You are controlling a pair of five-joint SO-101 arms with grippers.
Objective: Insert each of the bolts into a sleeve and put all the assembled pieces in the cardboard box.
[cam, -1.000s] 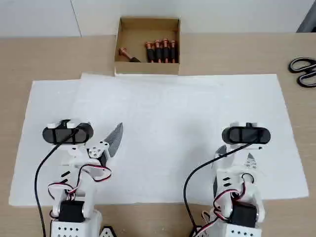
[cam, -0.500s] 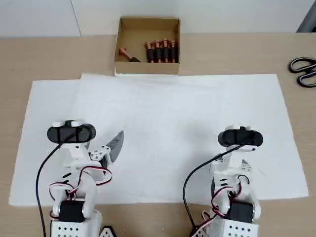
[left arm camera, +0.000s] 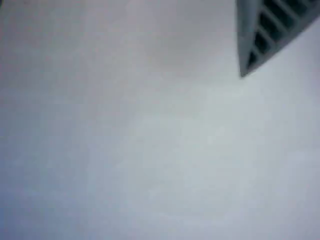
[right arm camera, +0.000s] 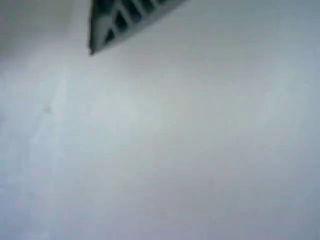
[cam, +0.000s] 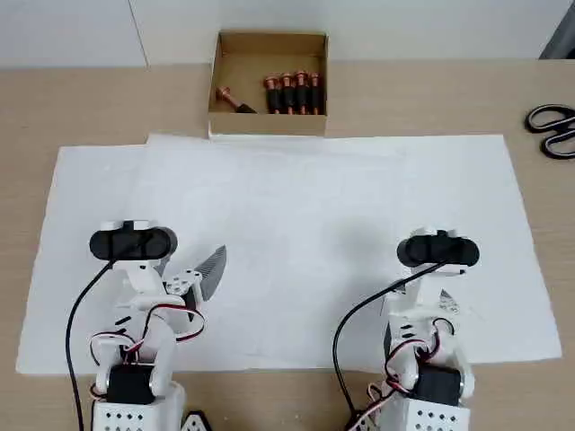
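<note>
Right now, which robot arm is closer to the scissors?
Right. The right arm sits on the same side as the scissors, which lie off the white sheet's far right corner. The left arm sits at the sheet's opposite side, much farther away.

The left arm (cam: 144, 310) and right arm (cam: 422, 328) have white printed links, black servos (cam: 131, 384), black oval wrist cameras (cam: 133, 243), black cables (cam: 72, 323) and red-and-white servo wiring (cam: 171, 314).

Light wood-grain table (cam: 90, 99), far edge against a plain white wall (cam: 359, 27) with one vertical seam. Large white paper sheet (cam: 296, 206) lies flat over the table's middle. Black-handled scissors (cam: 552, 130) rest on bare wood at the table's edge. Lighting even, shadows soft.
</note>
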